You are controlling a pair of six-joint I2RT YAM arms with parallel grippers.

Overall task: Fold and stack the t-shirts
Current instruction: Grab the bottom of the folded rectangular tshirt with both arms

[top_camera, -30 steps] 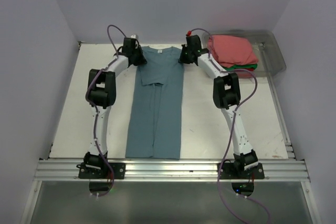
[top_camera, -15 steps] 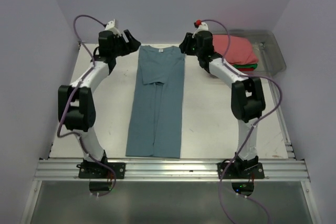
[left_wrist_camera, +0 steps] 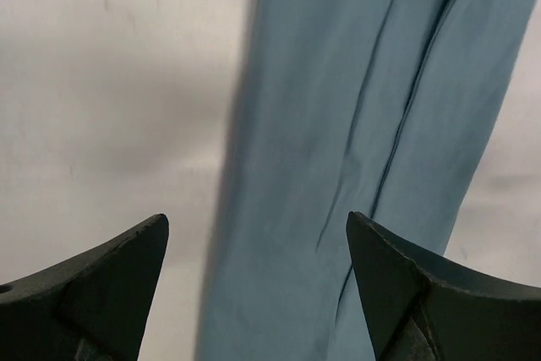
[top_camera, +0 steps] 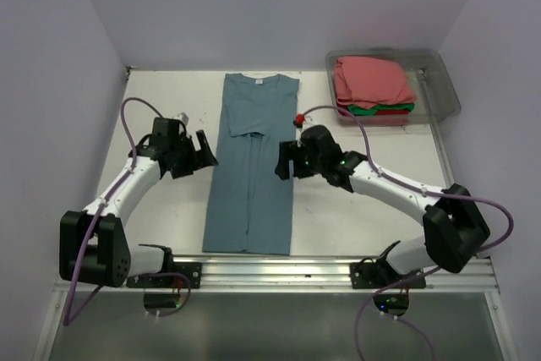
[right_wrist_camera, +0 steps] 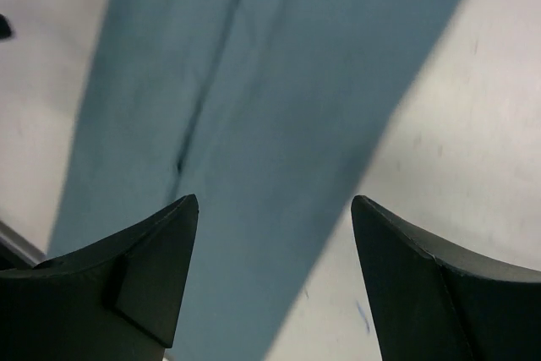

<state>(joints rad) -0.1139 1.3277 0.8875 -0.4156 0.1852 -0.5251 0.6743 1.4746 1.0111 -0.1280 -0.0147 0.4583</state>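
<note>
Slate-blue cotton t-shirt (top_camera: pixel 251 177) flanked mid-length, long axis near-to-far

Left gripper (top_camera: pixel 204 152) and right gripper (top_camera: pixel 282 163) are held wide open, empty, each just beside a long edge.

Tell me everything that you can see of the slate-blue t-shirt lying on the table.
The slate-blue t-shirt, seemingly soft cotton, is folded lengthwise into a long strip, sleeves tucked in, neckline and a white label at the far end. It lies flat on the white table. The left tool and right tool stand open at its long edges, holding nothing.
</note>
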